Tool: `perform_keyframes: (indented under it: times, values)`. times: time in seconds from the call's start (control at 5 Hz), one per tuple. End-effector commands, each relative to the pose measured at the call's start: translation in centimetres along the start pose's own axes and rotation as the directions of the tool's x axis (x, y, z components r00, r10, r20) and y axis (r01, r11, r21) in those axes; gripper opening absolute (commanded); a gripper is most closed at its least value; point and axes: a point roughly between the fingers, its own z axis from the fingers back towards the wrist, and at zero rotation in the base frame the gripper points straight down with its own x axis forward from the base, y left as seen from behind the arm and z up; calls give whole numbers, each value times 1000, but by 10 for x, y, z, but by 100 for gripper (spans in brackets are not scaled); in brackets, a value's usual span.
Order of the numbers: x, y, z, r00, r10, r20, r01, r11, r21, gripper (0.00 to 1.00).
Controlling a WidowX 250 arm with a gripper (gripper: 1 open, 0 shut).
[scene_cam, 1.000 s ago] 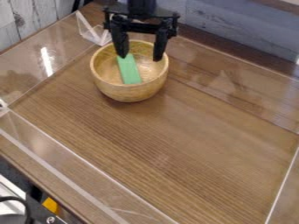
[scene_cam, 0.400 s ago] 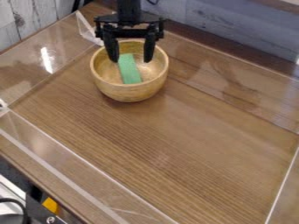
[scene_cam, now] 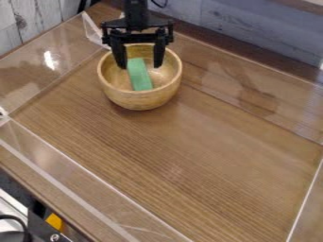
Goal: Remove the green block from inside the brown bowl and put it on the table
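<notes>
Item: gripper [scene_cam: 136,50], jaws spread wide, nothing held. Since a second ago I see it lowered toward the brown bowl [scene_cam: 119,93], so a grasp looks near. Item: green block [scene_cam: 139,74], lying inside the bowl, its upper end between the fingers [scene_cam: 112,52]; contact unclear.

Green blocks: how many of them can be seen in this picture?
1. The green block lies inside the brown bowl, near the far side of the table, under the open hand. No other block shows; none seems hidden.
</notes>
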Motion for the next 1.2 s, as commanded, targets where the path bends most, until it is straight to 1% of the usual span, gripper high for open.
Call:
perform_keyframes:
  times: [0.0,1.0]
  values:
    - [10,1,17,998,19,63,-18,999,-26,100]
    - [13,-2,20,995,46,85,-41,998,-54,100]
